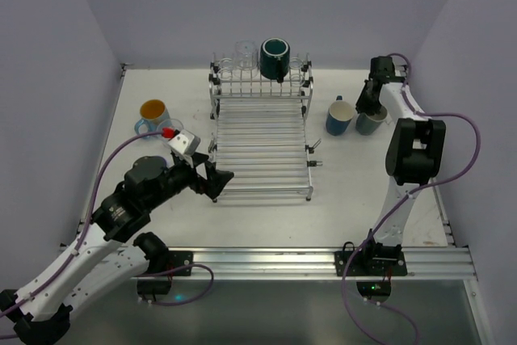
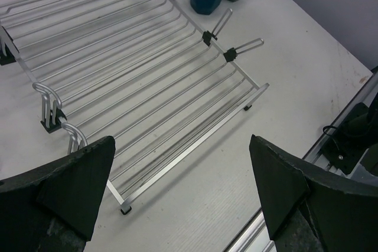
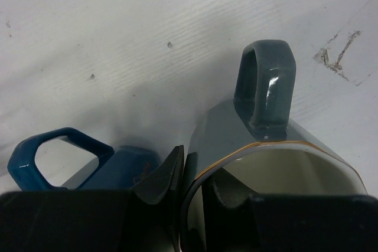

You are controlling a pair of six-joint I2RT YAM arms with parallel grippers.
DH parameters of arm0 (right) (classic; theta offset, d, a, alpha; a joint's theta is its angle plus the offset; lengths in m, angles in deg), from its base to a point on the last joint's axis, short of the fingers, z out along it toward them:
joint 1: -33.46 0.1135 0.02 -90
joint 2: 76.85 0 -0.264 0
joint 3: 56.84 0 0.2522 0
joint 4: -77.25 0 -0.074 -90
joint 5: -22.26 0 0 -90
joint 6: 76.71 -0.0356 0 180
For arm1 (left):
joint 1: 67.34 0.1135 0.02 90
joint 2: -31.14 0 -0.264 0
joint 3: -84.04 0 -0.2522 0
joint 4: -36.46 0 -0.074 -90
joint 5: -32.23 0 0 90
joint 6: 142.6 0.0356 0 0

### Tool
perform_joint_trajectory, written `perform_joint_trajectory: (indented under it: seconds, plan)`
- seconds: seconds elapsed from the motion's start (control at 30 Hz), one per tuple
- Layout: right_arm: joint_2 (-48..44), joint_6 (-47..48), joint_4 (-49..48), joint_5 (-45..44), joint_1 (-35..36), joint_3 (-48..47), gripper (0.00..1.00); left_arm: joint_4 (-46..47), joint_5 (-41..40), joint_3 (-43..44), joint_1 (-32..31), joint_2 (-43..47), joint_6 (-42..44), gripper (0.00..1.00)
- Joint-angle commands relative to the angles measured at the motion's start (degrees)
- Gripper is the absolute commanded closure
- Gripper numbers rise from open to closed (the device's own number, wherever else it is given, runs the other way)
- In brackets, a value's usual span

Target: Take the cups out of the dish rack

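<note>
Right claw is clamped on the wall of the grey-blue mug, one finger inside the rim and one outside. The handle faces away from the fingers. That mug is off the dish rack, out at the right side of the bench, just beside the dark blue mug. I can't tell from either view whether its base is fully down or whether the two mugs touch.

Left claw is wide open with nothing in it, hanging over the near-left corner of the rack's tray.

Reckon this is the set-down. How I'd run it:
- lower slowly until the base sits flat, with no tilt toward the blue one
- open only a little; the outer finger sits right by the neighbour's wall, so a wide release could shove it
- pull straight up until the inner finger clears the rim, then swing away

Left to unload: the teal mug and clear tumblers on the rear tier. The light blue mug is already out on the left.
</note>
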Motion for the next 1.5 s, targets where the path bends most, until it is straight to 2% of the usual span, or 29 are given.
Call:
perform_joint_trajectory:
  seconds: [0.0,0.03,0.07,0.17,0.2,0.3,0.33,0.47,0.6,0.77,0.8,0.83,0.93,1.1,1.27,1.47]
  plan:
    - [-0.14,0.2,-0.68,-1.43,-0.32,-3.42,0.95,1.22,0.49,-0.65,0.61,-0.43,1.39,0.0]
    - [0.04,0.29,-0.5,-1.6,-0.32,-3.51,0.89,1.22,0.41,-0.65,0.61,-0.52,1.39,0.0]
    - [0.13,0.29,-0.33,-1.78,-0.32,-3.6,0.76,1.13,0.14,-0.65,0.7,-0.61,1.39,0.0]
    - [-1.01,0.03,-0.06,-2.22,-0.32,-3.6,0.55,1.13,-0.73,-0.47,0.87,-1.4,1.39,0.0]
    - [-1.71,-0.23,-0.15,-2.31,-0.23,-3.51,0.44,1.04,-1.0,-0.39,1.05,-1.75,1.48,0.0]
    - [-5.66,-1.2,-0.15,-1.7,-0.32,-2.99,0.31,1.13,-2.4,-0.12,1.14,-2.71,1.48,0.0]
    - [-6.98,-1.55,-1.02,-0.91,-0.32,-1.94,0.23,1.3,-2.76,-0.03,1.14,-3.24,1.39,0.0]
    - [-15.32,-3.31,-4.98,0.76,-0.32,3.42,0.1,2.09,-3.46,1.37,1.14,-4.91,0.08,0.0]
    - [-27.42,-5.94,-10.42,2.95,-0.23,12.2,0.04,2.27,-4.33,5.06,1.05,-7.63,-2.47,0.0]
    - [-43.17,-10.86,-26.23,12.0,-0.23,33.46,0.03,3.94,-8.81,14.26,1.05,-13.95,-5.2,0.0]
    - [-45.9,-13.04,-28.78,15.41,-0.23,40.37,0.03,4.46,-9.26,15.86,1.05,-15.27,-5.2,0.0]
    - [-51.06,-14.2,-33.41,16.75,-0.05,43.74,0.03,5.43,-9.7,17.53,1.05,-18.33,-4.85,0.0]
    - [-58.3,-17.63,-40.55,20.7,0.65,54.63,0.03,7.09,-13.56,25.17,1.05,-25.44,-2.57,0.0]
    - [-69.73,-18.17,-42.43,23.7,1.44,63.27,0.04,7.81,-17.79,40.46,2.01,-38.03,4.2,0.0]
    - [-75.18,-15.45,-39.44,24.94,1.44,64.87,0.04,4.57,-7.7,55.76,7.62,-51.48,7.02,0.04]
    - [-76.34,-15.61,-40.93,26.86,1.44,66.28,0.04,-0.1,-8.11,65.61,9.84,-61.33,8.25,0.04]
